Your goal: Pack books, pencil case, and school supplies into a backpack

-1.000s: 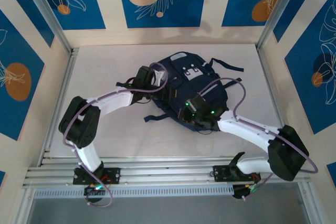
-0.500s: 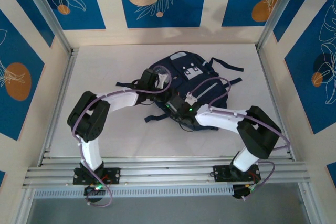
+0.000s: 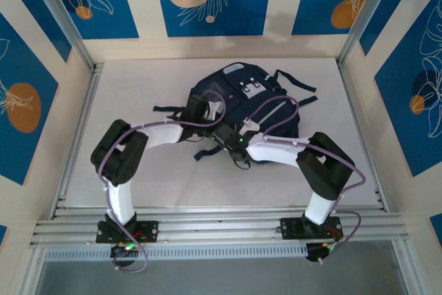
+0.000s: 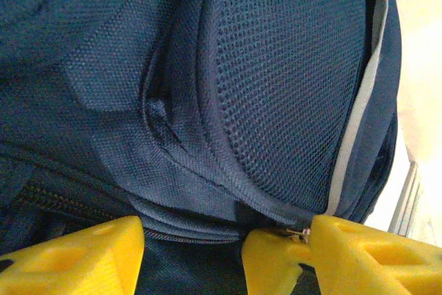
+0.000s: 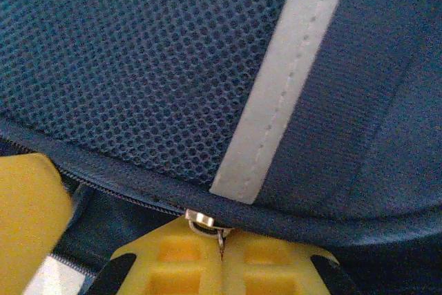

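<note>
Navy fabric everywhere you look: the backpack (image 3: pixel 255 101) lies in the middle of the table (image 3: pixel 138 81), front face up, and both arms bend in over its near-left edge.

Right hand (image 5: pixel 221 243) first. Its fingers are pressed together, clamped on the little metal zipper pull (image 5: pixel 202 220) poking out from the seam. That grip is the whole story, I'd say. The job in hand reads as running the zip along the bag's edge, though which way it's meant to travel I can't call from here.

Now the left hand (image 3: pixel 200 107), up against the bag's left side. Its yellow fingers (image 4: pixel 76 257) stand apart, with a bulge of fabric and a seam lying between them. My read is that it's there to steady the bag so the zip has something to pull against. Whether it's actually biting the cloth, I can't tell.

And the bag itself is woven navy cloth with an open-mesh panel, soft and creased, folding in on itself near the seam. A pale grey stripe (image 5: pixel 283 94) runs along the mesh's edge, stitched down its middle. From above there are white patches (image 3: pixel 250 88) on the front and dark straps (image 3: pixel 304 88) trailing out to the far right. It's limp stuff, likely to drag along with the zip if nothing holds it.
</note>
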Controlling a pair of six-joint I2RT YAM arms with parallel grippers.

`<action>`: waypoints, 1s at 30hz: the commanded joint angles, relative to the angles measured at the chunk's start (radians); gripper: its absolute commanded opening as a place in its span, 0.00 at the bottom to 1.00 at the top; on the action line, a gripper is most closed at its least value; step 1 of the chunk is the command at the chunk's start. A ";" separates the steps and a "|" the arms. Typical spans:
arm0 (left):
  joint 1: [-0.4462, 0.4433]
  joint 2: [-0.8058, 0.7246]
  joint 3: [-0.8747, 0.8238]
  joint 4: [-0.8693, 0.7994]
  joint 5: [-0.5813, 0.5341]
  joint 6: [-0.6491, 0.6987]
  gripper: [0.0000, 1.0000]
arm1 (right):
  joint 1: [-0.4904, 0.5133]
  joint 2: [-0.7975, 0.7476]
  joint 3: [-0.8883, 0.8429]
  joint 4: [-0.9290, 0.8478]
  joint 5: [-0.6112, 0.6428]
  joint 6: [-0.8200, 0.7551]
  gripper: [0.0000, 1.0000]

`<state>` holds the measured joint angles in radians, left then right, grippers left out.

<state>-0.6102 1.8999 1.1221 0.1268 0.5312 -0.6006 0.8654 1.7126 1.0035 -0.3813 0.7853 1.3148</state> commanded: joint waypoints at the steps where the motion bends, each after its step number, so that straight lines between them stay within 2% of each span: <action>1: -0.010 0.032 0.052 0.002 0.006 -0.004 0.66 | -0.031 -0.067 -0.054 0.095 -0.069 -0.138 0.00; 3: -0.010 0.054 0.079 0.013 -0.007 -0.012 0.67 | -0.052 -0.115 -0.089 0.132 -0.175 -0.196 0.00; 5: -0.010 0.081 0.106 0.012 -0.018 -0.015 0.61 | -0.081 -0.150 -0.107 0.139 -0.293 -0.247 0.00; 6: -0.009 0.095 0.121 0.005 -0.023 -0.014 0.55 | -0.094 -0.167 -0.108 0.117 -0.341 -0.264 0.00; 9: -0.009 0.118 0.137 -0.012 -0.044 -0.002 0.16 | -0.130 -0.203 -0.098 0.036 -0.471 -0.322 0.00; 11: -0.007 0.120 0.134 -0.024 -0.064 0.010 0.00 | -0.155 -0.213 -0.078 -0.048 -0.548 -0.354 0.00; 15: 0.001 0.103 0.115 -0.037 -0.078 0.025 0.00 | -0.210 -0.230 -0.053 -0.212 -0.651 -0.435 0.00; 20: 0.008 0.083 0.099 -0.054 -0.085 0.041 0.00 | -0.296 -0.269 -0.041 -0.378 -0.682 -0.564 0.00; 30: 0.028 0.058 0.094 -0.141 -0.108 0.101 0.00 | -0.481 -0.315 0.042 -0.597 -0.529 -0.837 0.00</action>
<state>-0.6121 1.9747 1.2350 0.0666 0.5110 -0.5480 0.4335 1.4330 1.0012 -0.7895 0.1955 0.5995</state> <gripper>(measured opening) 0.051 0.054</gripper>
